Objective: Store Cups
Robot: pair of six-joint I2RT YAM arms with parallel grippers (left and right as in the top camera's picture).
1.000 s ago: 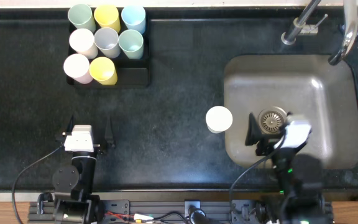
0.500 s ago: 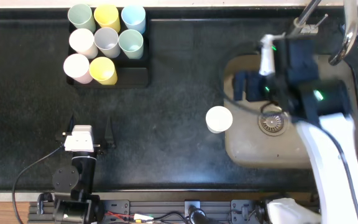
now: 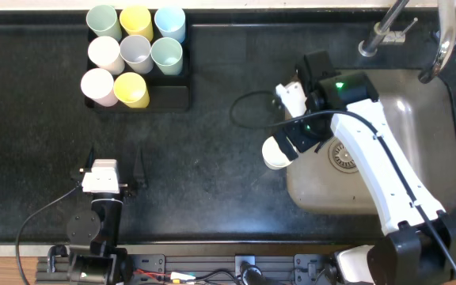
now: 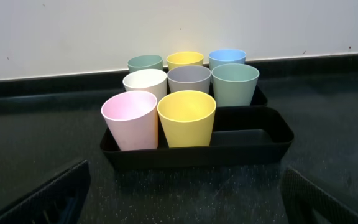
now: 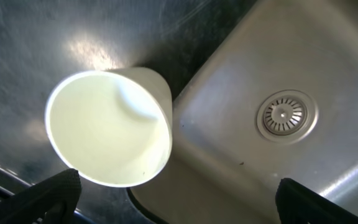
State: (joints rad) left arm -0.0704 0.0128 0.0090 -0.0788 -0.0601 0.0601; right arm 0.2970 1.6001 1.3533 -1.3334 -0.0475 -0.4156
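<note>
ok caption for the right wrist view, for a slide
Right hand open above a cream cup standing on the counter beside the sink, drain beyond.

A kitchen: dark stone countertop [image 3: 212,158], steel sink [image 3: 426,103] with drain [image 5: 286,116], and faucet [image 3: 386,28].

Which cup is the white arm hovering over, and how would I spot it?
Find the steel sink at the right of the dark counter. Beside its left rim stands one cream cup, upright, under the right gripper. It stands alone, while the eight other cups sit packed in a black tray.
</note>
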